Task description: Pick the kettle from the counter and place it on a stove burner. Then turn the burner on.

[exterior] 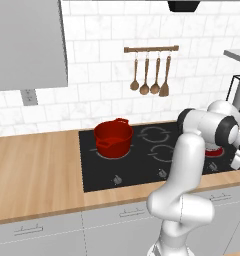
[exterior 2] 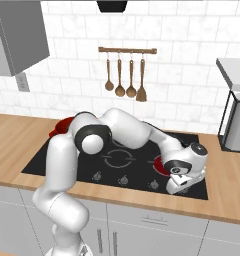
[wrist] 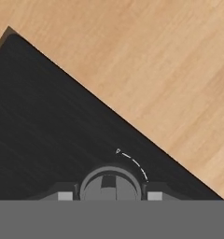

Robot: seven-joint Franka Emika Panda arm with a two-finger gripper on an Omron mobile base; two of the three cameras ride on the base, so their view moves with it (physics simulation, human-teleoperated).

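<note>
Final stretch, by the look of it: the gripper (wrist: 109,196) straddles the knob (wrist: 110,184) at the stove's (exterior: 142,167) front right corner, whether clamped or loose is unclear, while the red kettle is on a burner (exterior 2: 159,164) on the stove, partly hidden behind the arm.

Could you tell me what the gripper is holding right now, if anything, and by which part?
The gripper is closed around a stove knob, one fingertip on each side of its round body, near the cooktop's corner.

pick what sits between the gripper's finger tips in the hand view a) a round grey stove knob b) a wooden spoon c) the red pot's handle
a: the round grey stove knob sits between the gripper finger tips, on the black glass cooktop near its corner.
</note>
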